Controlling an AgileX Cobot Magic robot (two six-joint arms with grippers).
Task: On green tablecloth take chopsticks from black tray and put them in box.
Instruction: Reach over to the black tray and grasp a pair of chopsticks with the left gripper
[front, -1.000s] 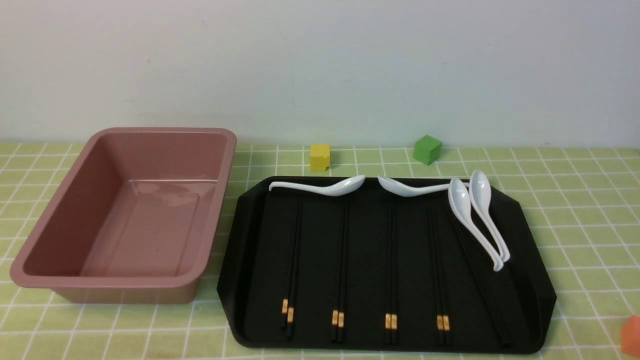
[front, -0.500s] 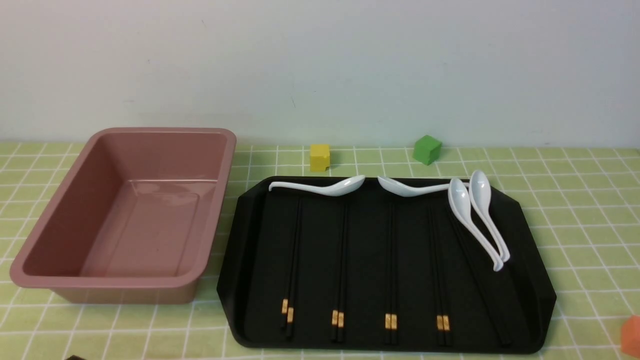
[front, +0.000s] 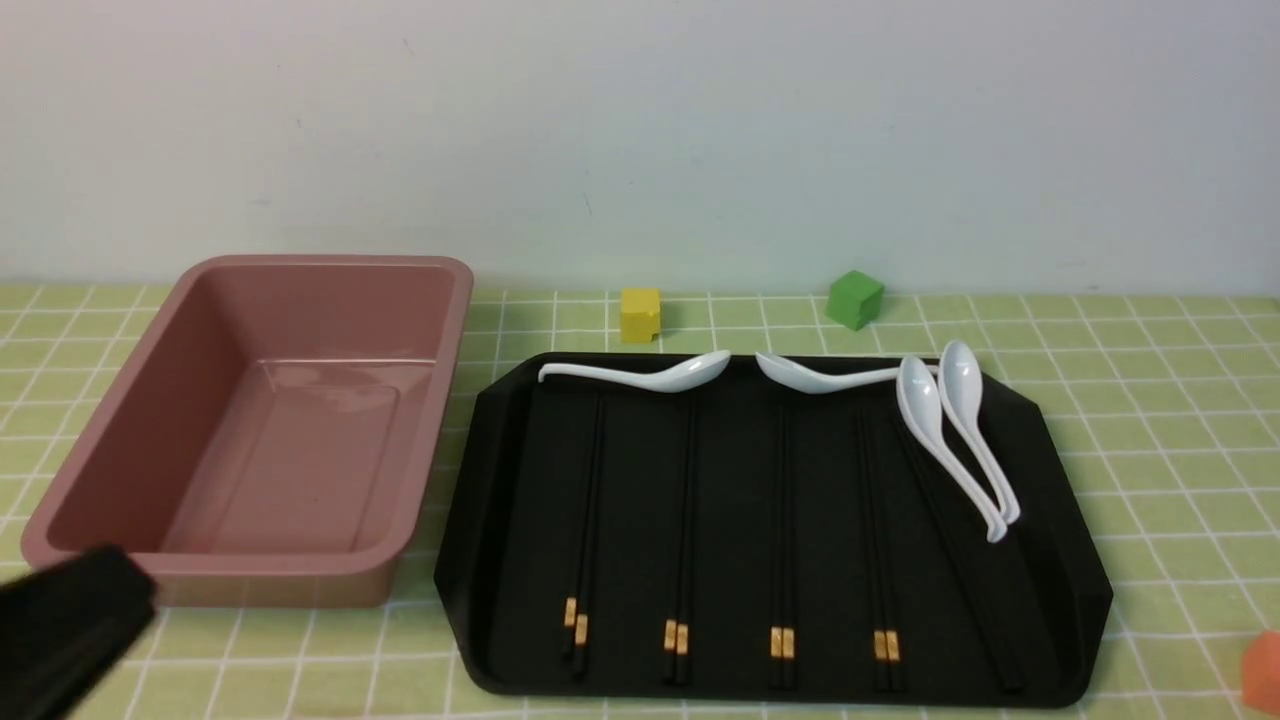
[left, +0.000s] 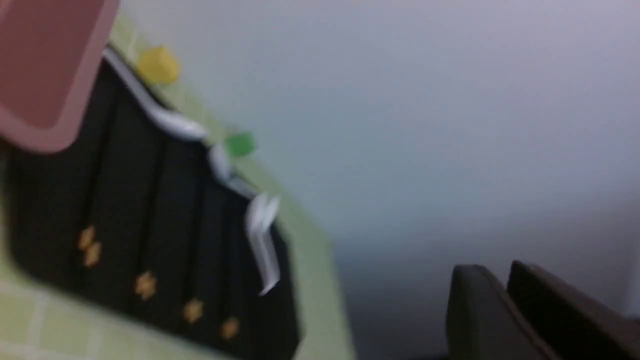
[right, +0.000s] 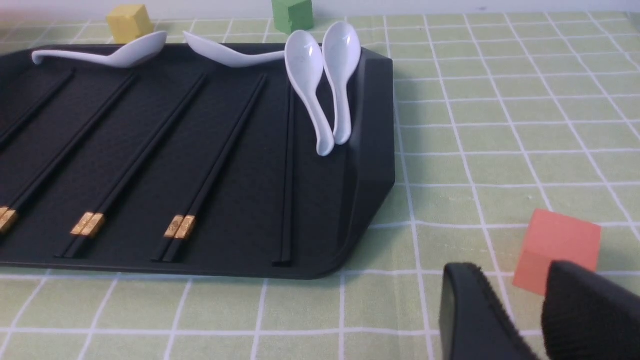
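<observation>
The chopsticks (front: 586, 510) are set rightward of the left tool (left: 505, 295) (its fingers narrowly parted, apparently), lengthwise away from the robot.

Counted in the front view: one box (front: 300, 450) at the left of the frame, one tray (front: 735, 560) at the center, and one cloth (front: 1180, 500) under them. The tray holds four spoons (front: 690, 371) along its top and upper right, plus four pairs of gold-banded chopsticks (front: 783, 540). Three blocks are in sight: yellow (front: 640, 316) and green (front: 855, 299) at upper center, and red (front: 1262, 672) at lower right.
</observation>
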